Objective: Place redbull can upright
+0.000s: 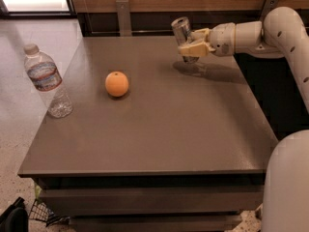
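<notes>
a brown desk (159, 129) stands before a wood-panelled wall. over its far right part hangs the gripper (189, 46), fingers (193, 53) clamped on the redbull can (181, 29), held tilted. left of it lie an orange (117, 83) and a water bottle (48, 81).

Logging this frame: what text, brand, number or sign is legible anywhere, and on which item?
No text can be read anywhere.
water bottle: label with red and blue bands, print too blurred to read.
redbull can, held tilted by the gripper over the far right of the table: no legible marking.
orange: no text.
</notes>
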